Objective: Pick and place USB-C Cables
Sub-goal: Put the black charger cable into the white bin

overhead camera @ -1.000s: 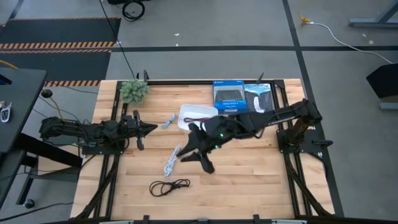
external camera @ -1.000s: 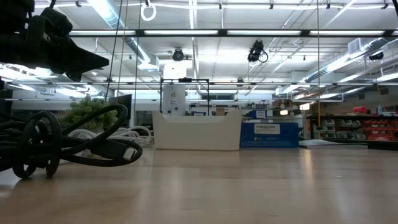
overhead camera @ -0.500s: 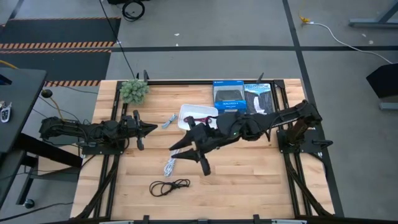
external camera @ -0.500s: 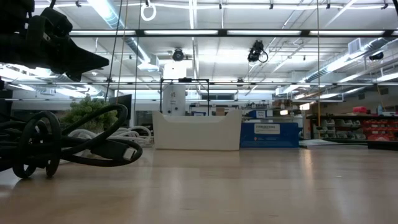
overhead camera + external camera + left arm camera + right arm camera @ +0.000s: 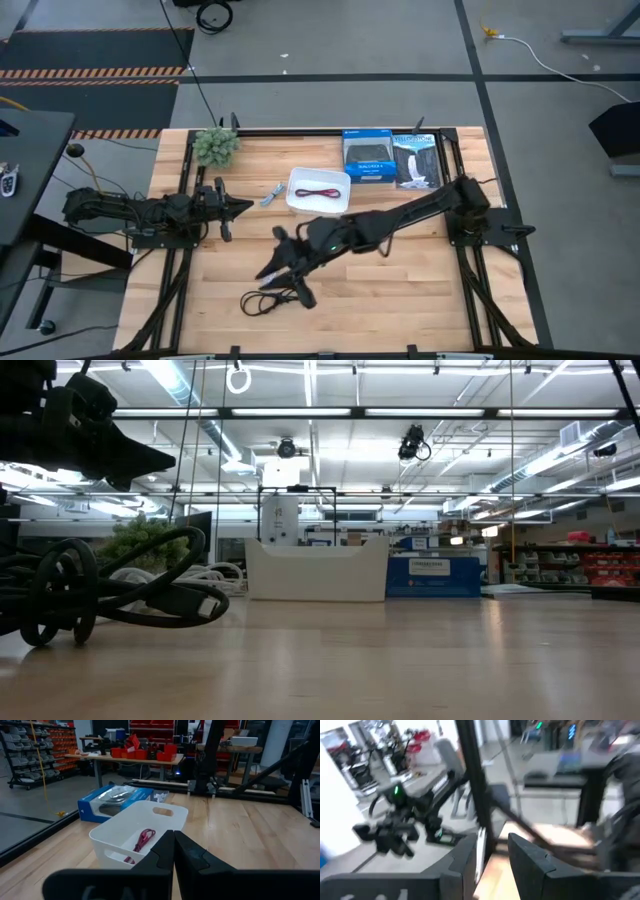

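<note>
The right arm has swung away from the white tray (image 5: 297, 204) and stretched out across the wooden table (image 5: 420, 280). Half a second ago its hand was just beside the tray. Now the right gripper (image 5: 283, 283) is high over the spot where the white cable lay. The left arm has not moved.

The right gripper's two fingers (image 5: 268, 272) are spread apart, with nothing squeezed in them. In the right wrist view a thin white strip, most likely something at the table's edge (image 5: 480, 851), shows in the gap between them. I think the fingers are kept wide so the white cable can slip in before they close. The black cable (image 5: 252, 303) lies in a loop well below the finger that is farther from the tray, so a grab could catch it by mistake.

The dark red cable (image 5: 320, 192) is already in the tray, well behind the right fingers. The small grey cable (image 5: 271, 195) lies on the wood just beside the tray, between it and the left gripper.

The left gripper (image 5: 232, 207) waits near the table's left side with its fingers pressed together and holding nothing. In the left wrist view the tray with the red cable sits straight ahead of its tips. It seems to be parked there to stay out of the way.

So one cable looks done, and three are still out on the wood.
</note>
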### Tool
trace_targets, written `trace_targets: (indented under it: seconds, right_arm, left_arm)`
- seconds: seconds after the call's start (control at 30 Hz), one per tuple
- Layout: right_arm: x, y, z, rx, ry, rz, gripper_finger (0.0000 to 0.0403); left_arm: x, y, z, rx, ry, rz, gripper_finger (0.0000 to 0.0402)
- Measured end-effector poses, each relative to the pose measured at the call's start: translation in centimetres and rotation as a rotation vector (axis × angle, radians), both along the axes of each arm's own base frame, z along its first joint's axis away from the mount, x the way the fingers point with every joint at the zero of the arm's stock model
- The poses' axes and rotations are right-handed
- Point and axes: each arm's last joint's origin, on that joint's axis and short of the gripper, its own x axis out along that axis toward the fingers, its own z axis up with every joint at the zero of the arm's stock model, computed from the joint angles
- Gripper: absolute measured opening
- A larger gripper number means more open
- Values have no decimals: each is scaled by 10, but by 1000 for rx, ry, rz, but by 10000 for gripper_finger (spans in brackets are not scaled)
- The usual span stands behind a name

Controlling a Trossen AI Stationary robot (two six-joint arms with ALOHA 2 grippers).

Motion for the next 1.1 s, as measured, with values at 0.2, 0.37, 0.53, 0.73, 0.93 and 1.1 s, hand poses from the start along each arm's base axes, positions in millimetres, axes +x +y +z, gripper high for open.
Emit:
trace_targets:
  seconds: [0.2, 0.37, 0.53, 0.73, 0.93, 1.1]
  right_arm:
    - [20, 8, -46, -18, 93, 73, 143]
    - [33, 10, -82, -67, 149, 85, 182]
    - [43, 8, -115, -129, 185, 83, 219]
    - [51, 10, -153, -211, 222, 108, 263]
    - [54, 14, -186, -259, 275, 131, 314]
    - [52, 12, -190, -412, 273, 132, 352]
  left_arm:
    - [0, 0, 0, 0, 0, -1, 14]
    - [0, 0, 0, 0, 0, -2, 14]
    - [0, 0, 0, 0, 0, -1, 13]
    - [0, 0, 0, 0, 0, -1, 13]
    - [0, 0, 0, 0, 0, -1, 14]
    - [0, 0, 0, 0, -1, -1, 14]
